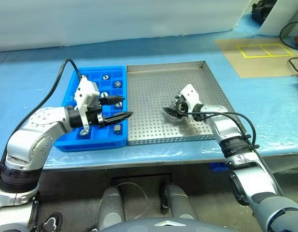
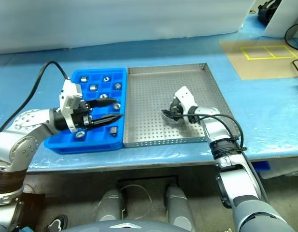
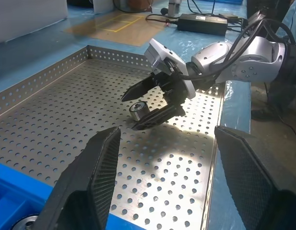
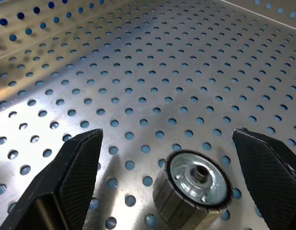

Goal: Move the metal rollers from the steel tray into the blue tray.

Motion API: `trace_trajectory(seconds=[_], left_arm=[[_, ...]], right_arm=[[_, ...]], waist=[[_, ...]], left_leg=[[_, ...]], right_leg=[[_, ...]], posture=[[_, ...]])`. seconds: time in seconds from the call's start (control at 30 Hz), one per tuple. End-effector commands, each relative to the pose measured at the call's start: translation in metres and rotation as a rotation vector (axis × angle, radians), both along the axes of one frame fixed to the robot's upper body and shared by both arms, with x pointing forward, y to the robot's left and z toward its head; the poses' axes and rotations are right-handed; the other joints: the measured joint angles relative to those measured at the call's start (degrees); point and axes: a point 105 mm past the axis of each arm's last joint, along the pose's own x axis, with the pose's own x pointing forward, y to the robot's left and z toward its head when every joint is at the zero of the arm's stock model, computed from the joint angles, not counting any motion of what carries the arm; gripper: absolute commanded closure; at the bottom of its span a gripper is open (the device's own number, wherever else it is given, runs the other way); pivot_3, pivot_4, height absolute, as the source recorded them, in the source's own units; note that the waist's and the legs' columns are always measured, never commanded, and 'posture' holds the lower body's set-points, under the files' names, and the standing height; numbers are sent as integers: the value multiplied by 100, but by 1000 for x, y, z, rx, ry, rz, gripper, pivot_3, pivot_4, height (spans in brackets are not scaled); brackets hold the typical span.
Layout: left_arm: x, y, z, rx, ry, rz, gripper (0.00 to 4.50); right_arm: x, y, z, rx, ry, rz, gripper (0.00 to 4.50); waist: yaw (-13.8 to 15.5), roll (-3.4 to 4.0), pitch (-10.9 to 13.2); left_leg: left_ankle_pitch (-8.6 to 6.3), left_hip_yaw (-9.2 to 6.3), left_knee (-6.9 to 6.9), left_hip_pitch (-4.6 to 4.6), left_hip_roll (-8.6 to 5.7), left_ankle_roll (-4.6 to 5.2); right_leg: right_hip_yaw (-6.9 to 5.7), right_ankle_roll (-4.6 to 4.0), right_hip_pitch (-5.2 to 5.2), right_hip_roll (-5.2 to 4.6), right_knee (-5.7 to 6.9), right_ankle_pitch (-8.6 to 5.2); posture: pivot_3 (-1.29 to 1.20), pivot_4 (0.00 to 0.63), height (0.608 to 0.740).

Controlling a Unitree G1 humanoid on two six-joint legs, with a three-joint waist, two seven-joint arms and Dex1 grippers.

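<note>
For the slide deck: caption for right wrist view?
Open right gripper straddles a metal roller on the steel tray.

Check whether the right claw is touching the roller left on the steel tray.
Apart. The right wrist view shows the right claw open, with bare steel tray visible between each finger and the roller.

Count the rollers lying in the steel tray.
1. The roller lies on the steel tray, between the open fingers of the right hand. The hand could hide another.

blue tray [image 1: 71, 140] left of and touching steel tray [image 1: 158, 72] | several rollers [image 1: 105, 76] in blue tray compartments | one roller [image 4: 193, 187] on steel tray, between right gripper [image 3: 145, 109] fingers
</note>
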Motion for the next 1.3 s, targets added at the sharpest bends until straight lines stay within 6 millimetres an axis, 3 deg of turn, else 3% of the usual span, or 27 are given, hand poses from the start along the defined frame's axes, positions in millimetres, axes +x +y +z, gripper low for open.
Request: trace_trajectory(seconds=[0.03, 0.13, 0.23, 0.33, 0.37, 0.4, 0.47, 0.57, 0.73, 0.93, 1.17, 1.3], left_arm=[[-2, -4, 9, 4, -52, -22, 1191], [-2, -4, 9, 7, -52, -25, 1191], [-3, -4, 9, 9, -52, -28, 1191], [-3, -4, 9, 10, -51, -30, 1191], [-3, -4, 9, 10, -51, -31, 1191], [-3, -5, 9, 9, -49, -32, 1191], [-3, -4, 10, 9, -48, -33, 1191], [-6, -3, 9, 10, -35, -42, 1191], [-11, 6, 9, 32, -15, -45, 1191], [0, 41, 19, 97, -63, 83, 1191], [-13, 81, 14, 129, -26, 225, 1191], [-20, 95, 14, 134, -24, 300, 1191]], right_arm=[[1, -2, 3, -14, -43, -5, 34], [-1, 2, 2, -12, -48, 18, 34], [-5, 7, 2, 4, -43, 51, 629], [-3, 8, 0, -12, -49, 37, 1632], [-4, 11, 1, 2, -49, 55, 1632], [-6, 15, 2, 6, -51, 74, 2189], [-7, 18, 3, 3, -57, 86, 2788], [-8, 24, 6, 25, -56, 111, 2849], [-22, 53, 19, 92, 1, 249, 2849], [-39, 117, 60, 168, -61, 474, 2849], [-57, 186, 85, 231, -75, 676, 2849], [-68, 222, 89, 256, -60, 754, 2849]], waist=[[-3, 0, 0], [-8, 0, 0], [-17, 0, 0], [-25, 0, 0], [-33, 0, 0], [-47, 0, 0], [-72, 0, 0], [-96, 0, 0], [-145, 0, 0], [-159, 1, 1], [-111, -5, 0], [-33, -5, 1]], left_leg=[[0, 0, 0, 0, 0, 0], [0, 0, 0, 0, 0, 0], [0, 0, 0, 0, 0, 0], [0, 0, 0, 0, 0, 0], [0, 0, 0, 0, 0, 0], [0, 0, 0, 0, 0, 0], [0, 0, 0, 0, 0, 0], [0, 0, 0, -1, 0, 1], [0, -1, 0, 0, 1, 1], [2, -3, -2, 5, 10, -4], [1, -6, -11, 0, 8, -3], [2, -18, -16, -12, 9, -5]], right_leg=[[0, 0, 0, 0, 0, 0], [0, 0, 0, 0, 0, 0], [0, 1, 0, 0, 1, 0], [0, 0, 0, 0, 1, 0], [0, 0, 0, 0, 1, 0], [0, 0, 0, 0, 1, 0], [0, 0, 0, 0, 1, 0], [0, 0, 0, 0, 0, 0], [-1, 0, -1, 1, 1, 0], [-1, 2, -7, 11, 9, -2], [-6, -1, -6, 6, -1, 0], [-17, -5, -13, 5, -1, -1]], posture=[[-250, 150, 740], [-253, 150, 740], [-253, 150, 740], [-252, 150, 740], [-251, 150, 740], [-251, 150, 740], [-250, 150, 740], [-246, 150, 740], [-233, 150, 740], [-191, 150, 740], [-90, 150, 740], [-14, 150, 740]])
